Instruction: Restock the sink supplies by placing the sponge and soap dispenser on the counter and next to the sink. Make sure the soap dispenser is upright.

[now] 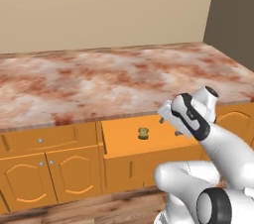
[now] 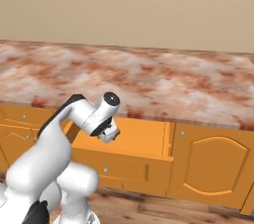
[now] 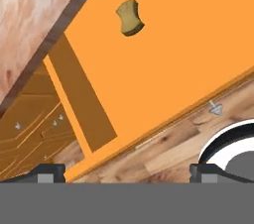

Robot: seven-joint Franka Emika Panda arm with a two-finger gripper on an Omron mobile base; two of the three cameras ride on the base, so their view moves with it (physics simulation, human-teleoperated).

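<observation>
The sponge (image 1: 143, 133) (image 3: 130, 17), a small yellow-tan block pinched at the middle, lies on the floor of an open orange drawer (image 1: 124, 139) (image 2: 144, 136) (image 3: 178, 49) under the marbled counter (image 1: 99, 79) (image 2: 149, 79) (image 3: 25, 15). My gripper (image 1: 168, 123) (image 2: 109, 134) (image 3: 127, 172) hangs above the drawer, to the sponge's right in the left base view, pointing down. Its jaws stand open with nothing between them, well apart from the sponge. The soap dispenser and the sink are out of view.
Closed orange cabinet doors (image 1: 30, 178) (image 2: 208, 168) flank the drawer on both sides. The drawer's front panel (image 2: 119, 166) juts out over the wooden floor (image 1: 74, 213). A beige wall (image 1: 99, 5) backs the counter, which ends at the right (image 1: 233, 64).
</observation>
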